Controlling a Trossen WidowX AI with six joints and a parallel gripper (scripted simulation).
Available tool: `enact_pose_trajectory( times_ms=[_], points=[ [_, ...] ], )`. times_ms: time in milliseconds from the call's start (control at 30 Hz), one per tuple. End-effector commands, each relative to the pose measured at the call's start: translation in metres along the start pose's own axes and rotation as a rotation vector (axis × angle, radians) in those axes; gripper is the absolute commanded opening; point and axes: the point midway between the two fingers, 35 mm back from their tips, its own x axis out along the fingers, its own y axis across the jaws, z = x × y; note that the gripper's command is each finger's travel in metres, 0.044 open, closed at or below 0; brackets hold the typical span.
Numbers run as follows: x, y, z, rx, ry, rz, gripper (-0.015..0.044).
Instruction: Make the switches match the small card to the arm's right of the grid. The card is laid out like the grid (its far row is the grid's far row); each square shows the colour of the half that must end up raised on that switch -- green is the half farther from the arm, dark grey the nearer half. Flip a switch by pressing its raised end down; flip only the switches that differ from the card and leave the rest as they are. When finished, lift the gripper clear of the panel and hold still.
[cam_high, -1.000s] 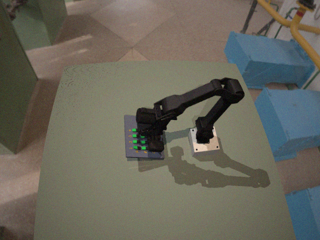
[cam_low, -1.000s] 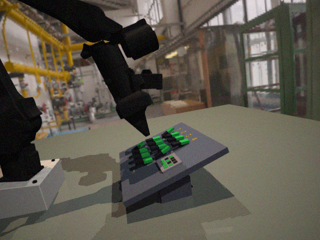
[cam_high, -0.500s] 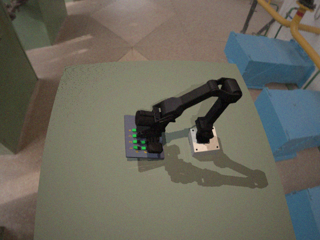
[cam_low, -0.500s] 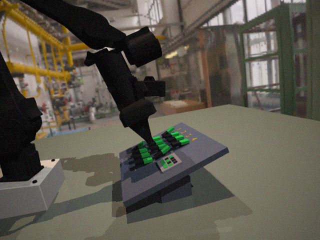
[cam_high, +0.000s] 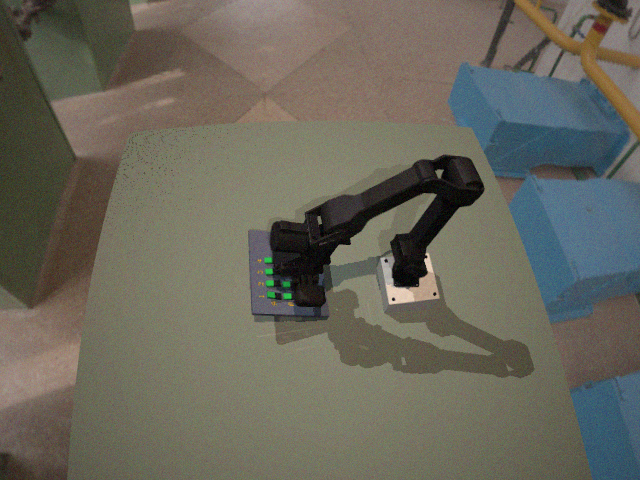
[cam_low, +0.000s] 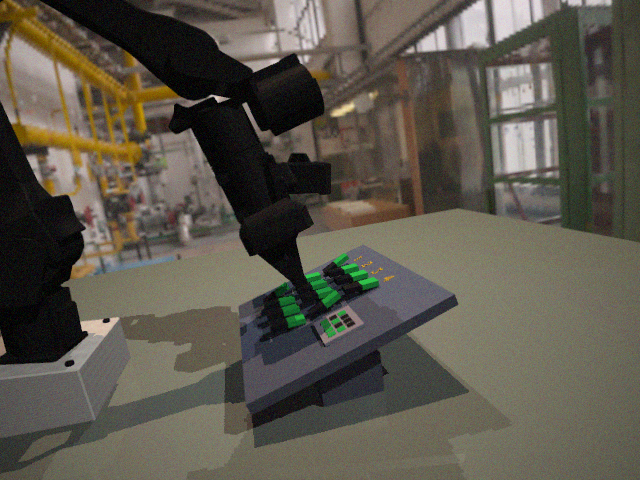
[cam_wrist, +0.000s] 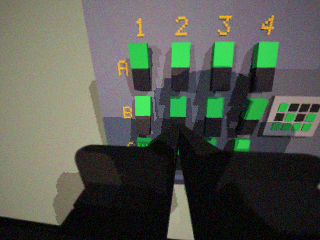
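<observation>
The sloped blue-grey panel (cam_high: 258, 245) (cam_low: 413, 304) (cam_wrist: 107, 55) holds three rows, A to C, of four green-and-dark switches. The card (cam_low: 342, 331) (cam_wrist: 271, 120) shows green, dark, dark, dark in its far row; dark, green, dark, green in the middle; all green in the near row. In the exterior view, switches A1 (cam_low: 341, 259) (cam_wrist: 139, 55) and B4 (cam_low: 330, 298) (cam_wrist: 256, 108) have their green ends tilted up. My gripper (cam_low: 310, 301) (cam_wrist: 178, 129) is shut and empty, its tips at the dark half of switch B2 (cam_wrist: 178, 107). Contact is unclear. The fingers hide much of row C.
The panel stands on a dark support (cam_low: 354, 379) on the green table (cam_high: 232, 403) (cam_low: 542, 310). The arm's pale base (cam_high: 413, 293) (cam_low: 98, 356) is on the panel's near side. Neighbouring raised switches stand close around the fingertips.
</observation>
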Motion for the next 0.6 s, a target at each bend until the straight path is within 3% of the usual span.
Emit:
enact_pose_trajectory(
  times_ms=[0, 567],
  points=[
    [0.0002, 0.0003, 0.0001, -0.003, -0.001, 0.003, 0.0],
    [0.0025, 0.0003, 0.0, -0.003, -0.001, 0.003, 0.0]
  ],
)
